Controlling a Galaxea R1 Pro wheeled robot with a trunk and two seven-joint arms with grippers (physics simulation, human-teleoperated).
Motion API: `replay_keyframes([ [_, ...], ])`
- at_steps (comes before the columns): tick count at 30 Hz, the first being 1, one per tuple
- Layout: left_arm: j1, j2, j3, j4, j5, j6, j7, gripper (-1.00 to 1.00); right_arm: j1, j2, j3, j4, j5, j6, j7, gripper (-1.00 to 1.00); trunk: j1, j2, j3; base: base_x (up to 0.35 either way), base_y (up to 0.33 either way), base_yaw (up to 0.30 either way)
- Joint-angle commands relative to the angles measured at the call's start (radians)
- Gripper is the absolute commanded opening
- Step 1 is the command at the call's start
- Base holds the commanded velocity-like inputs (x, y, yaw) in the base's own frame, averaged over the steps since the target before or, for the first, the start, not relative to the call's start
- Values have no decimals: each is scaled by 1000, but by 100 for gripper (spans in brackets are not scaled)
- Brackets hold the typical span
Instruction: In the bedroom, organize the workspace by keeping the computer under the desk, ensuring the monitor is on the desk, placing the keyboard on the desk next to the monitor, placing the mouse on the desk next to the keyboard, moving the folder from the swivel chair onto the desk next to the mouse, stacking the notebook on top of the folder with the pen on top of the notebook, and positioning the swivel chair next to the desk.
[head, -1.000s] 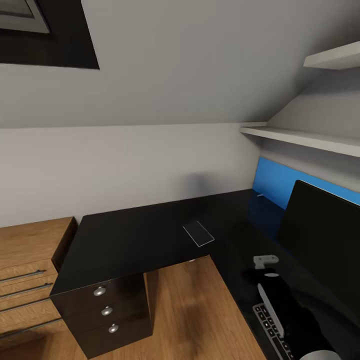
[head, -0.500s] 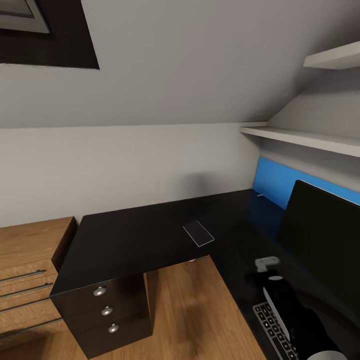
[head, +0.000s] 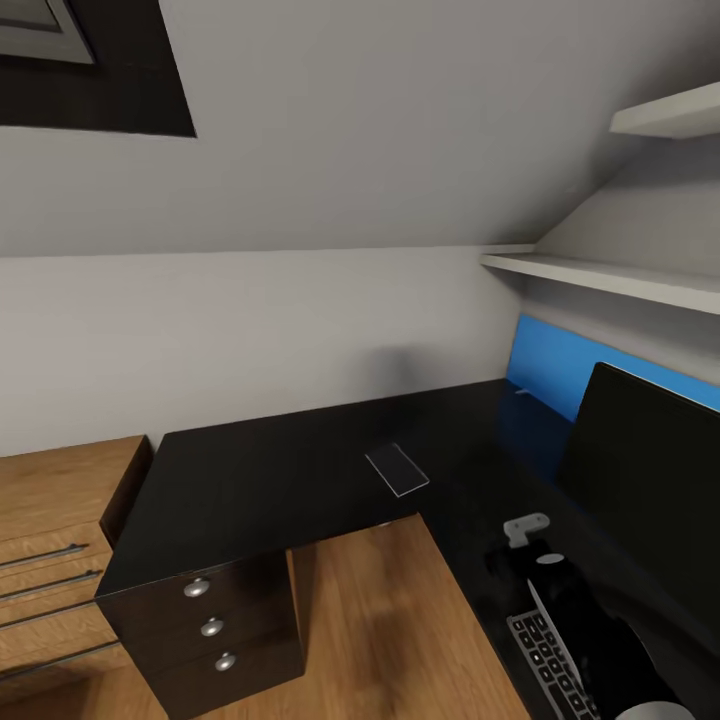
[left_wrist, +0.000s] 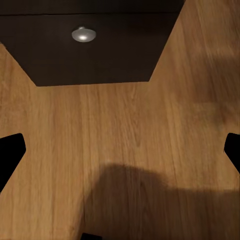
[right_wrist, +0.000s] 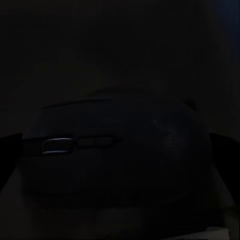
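Right gripper (head: 532, 552) is down at the desktop just beyond the far end of the keyboard (head: 545, 655), and the thing it is after, the mouse (right_wrist: 120, 145), sits square in front of its wrist camera, very close, scroll wheel and top facing the lens. I make out dark fingers (right_wrist: 11, 146) on either side of the mouse body, so the jaws straddle it, but the picture is too murky to say whether they are pressed onto it or standing off; I cannot tell.

What worries me is that rounded, smooth shell. If the fingers bite high on the curve, the mouse could squirt out and skid across the glossy black desk (head: 280, 480), or be pushed into the keyboard. The monitor (head: 650, 470) stands close on the gripper's right, so a wide swing of the arm could knock its screen. A release from any height could also leave the mouse skewed or too far from the keyboard to count as next to it.

Further off, a thin dark rectangle (head: 397, 467), possibly the notebook, lies flat near the desk's inner corner, well apart from the arm.

Left gripper (left_wrist: 120, 150) hangs spread and empty over the plank floor (left_wrist: 125, 125), facing the drawer unit (left_wrist: 100, 60) with its silver knob (left_wrist: 83, 34)
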Motion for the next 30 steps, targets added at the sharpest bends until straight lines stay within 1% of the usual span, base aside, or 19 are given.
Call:
replay_keyframes([
  [1,-1,0,-8,0,8,-3,0,100,-1,-1,1,5,11,5,8,-100,0,-1,-1,190,0,0],
  [10,-1,1,-10,0,8,-1,0,100,-1,0,0,27,14,9,9,-100,0,-1,-1,44,0,0],
  [14,-1,0,-11,0,8,-1,1,100,-1,0,1,29,23,12,9,-100,0,-1,-1,3,0,0],
  [30,-1,-1,-12,0,8,-1,1,100,-1,-1,0,29,32,14,17,-100,62,-113,-51,0,0,0],
])
